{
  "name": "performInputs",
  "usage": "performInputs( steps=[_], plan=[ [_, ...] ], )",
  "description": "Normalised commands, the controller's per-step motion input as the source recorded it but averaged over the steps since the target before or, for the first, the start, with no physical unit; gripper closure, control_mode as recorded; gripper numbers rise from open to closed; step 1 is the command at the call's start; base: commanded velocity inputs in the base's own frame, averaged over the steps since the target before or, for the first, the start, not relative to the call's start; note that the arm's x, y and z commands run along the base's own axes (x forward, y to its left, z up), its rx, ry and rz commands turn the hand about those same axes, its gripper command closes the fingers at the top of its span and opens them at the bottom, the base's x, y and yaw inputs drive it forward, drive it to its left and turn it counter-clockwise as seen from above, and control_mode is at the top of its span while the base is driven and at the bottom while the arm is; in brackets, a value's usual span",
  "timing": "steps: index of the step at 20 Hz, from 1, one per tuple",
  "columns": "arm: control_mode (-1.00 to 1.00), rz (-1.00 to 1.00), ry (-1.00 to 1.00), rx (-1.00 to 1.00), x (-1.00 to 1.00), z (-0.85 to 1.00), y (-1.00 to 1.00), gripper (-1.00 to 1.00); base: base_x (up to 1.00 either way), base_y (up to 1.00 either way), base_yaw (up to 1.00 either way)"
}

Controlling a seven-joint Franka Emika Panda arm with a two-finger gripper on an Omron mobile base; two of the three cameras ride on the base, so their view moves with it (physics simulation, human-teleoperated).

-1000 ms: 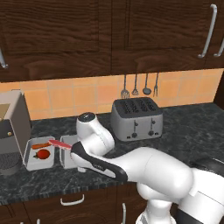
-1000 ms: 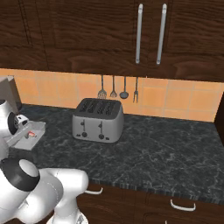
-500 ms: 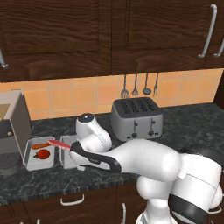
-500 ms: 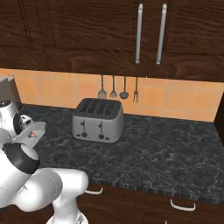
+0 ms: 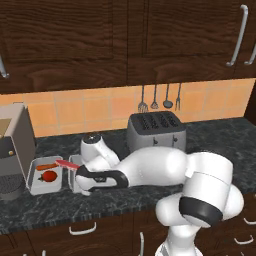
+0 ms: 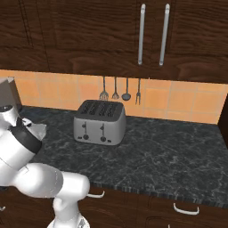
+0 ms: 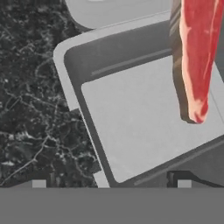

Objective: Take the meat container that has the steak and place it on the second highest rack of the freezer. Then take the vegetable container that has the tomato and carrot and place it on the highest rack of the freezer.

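Jaws: we saw the gripper (image 7: 111, 183) spread wide, holding nothing, one tip on each side of the meat container's (image 7: 144, 118) near wall.
Steak: we found the steak (image 7: 197, 57) lying tilted across that tub's rim.
Vegetable container: the vegetable container (image 5: 34, 181), just beside, held the tomato (image 5: 49, 176) and the carrot (image 5: 47, 167).
Table: both tubs sat on the dark table (image 5: 125, 200).
Behind: we noted a toaster (image 5: 156, 131).

Two tubs (image 5: 46, 186) — one steak (image 7: 195, 57) (raw)
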Motion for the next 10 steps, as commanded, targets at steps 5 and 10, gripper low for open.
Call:
performInputs(
  steps=[5, 10],
  plan=[
    [-1.0, 0.01, 0.0, 0.0, -0.06, -0.26, 0.03, -1.0, 0.0, 0.0, 0.0],
    [-1.0, 0.0, 0.0, 0.0, 0.0, -0.4, 0.0, -1.0, 0.0, 0.0, 0.0]
  ],
)
